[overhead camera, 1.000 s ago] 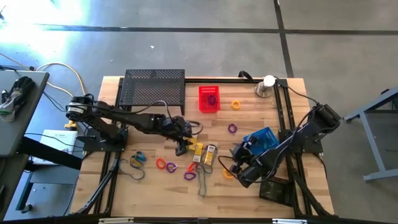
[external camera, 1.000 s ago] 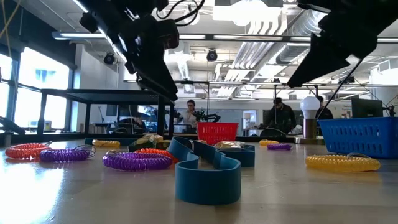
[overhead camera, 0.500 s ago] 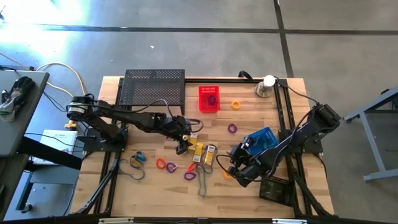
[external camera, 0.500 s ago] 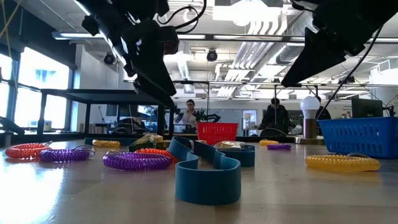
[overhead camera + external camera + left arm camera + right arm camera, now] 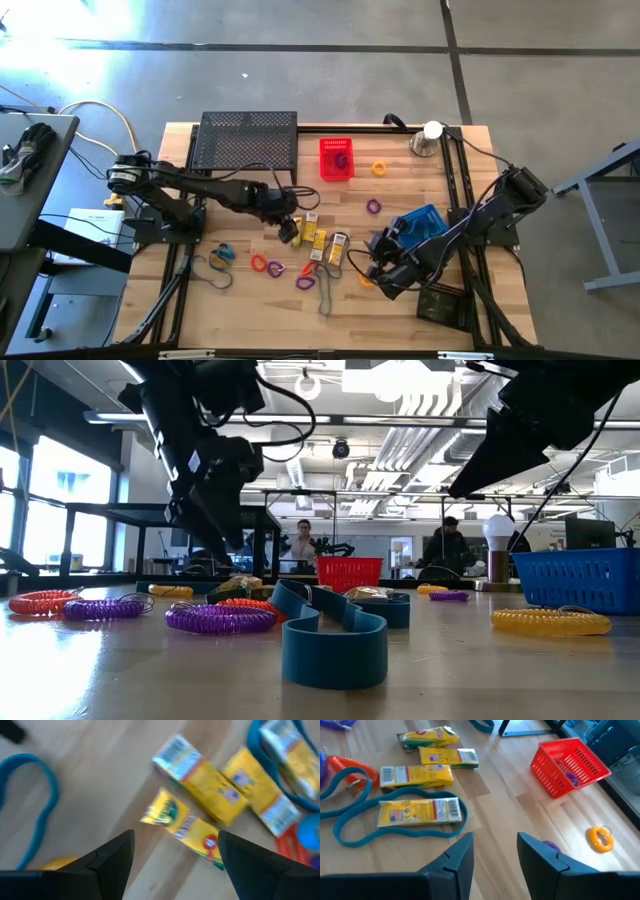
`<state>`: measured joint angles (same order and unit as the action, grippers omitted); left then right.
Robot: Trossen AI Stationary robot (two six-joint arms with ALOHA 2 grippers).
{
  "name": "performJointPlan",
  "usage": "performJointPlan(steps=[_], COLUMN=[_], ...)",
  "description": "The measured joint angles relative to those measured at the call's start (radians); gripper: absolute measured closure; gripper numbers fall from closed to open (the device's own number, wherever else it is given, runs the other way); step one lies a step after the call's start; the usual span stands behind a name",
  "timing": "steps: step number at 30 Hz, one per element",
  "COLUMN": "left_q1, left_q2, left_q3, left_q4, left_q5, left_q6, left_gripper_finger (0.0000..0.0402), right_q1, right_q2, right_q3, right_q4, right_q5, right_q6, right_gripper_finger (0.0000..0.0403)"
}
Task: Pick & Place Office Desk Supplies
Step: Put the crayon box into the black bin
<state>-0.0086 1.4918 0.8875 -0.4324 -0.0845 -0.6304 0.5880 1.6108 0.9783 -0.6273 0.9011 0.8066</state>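
Wooden table, left hand spread wide, empty, over yellow boxes, people only in low view.

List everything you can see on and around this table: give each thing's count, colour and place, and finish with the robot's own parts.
yellow boxes: four, yellow and white, table middle
coil loops: about eight, in orange, red, purple and yellow, scattered; one purple in the red basket
band loops: at least two, blue, near front edge; one encircles a box
red basket: one, red, back middle
blue basket: one, blue, right side
mesh shelf: one, black, back left
light bulb on metal stand: one, silver and white, back right
table: one, light wood
people: three, in the room behind
left hand: dark, open, above the boxes
right hand: dark, open, beside the blue basket
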Motion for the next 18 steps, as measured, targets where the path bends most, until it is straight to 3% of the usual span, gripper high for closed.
performJointPlan(steps=[11, 18], left_q1=[-0.005, -0.029], left_q2=[0.000, 0.032], left_q3=[0.000, -0.001], left_q4=[0.011, 0.025], left_q5=[-0.004, -0.089], left_q6=[-0.024, -0.109], left_gripper_finger=[0.0124, 0.0124], right_q1=[-0.040, -0.047], right_q2=[0.000, 0.000], right_q3=[0.000, 0.000], right_q4=[0.012, 0.021], right_q5=[0.005, -0.022], right_q6=[0.000, 0.011], right_gripper_finger=[0.0266, 0.0266])
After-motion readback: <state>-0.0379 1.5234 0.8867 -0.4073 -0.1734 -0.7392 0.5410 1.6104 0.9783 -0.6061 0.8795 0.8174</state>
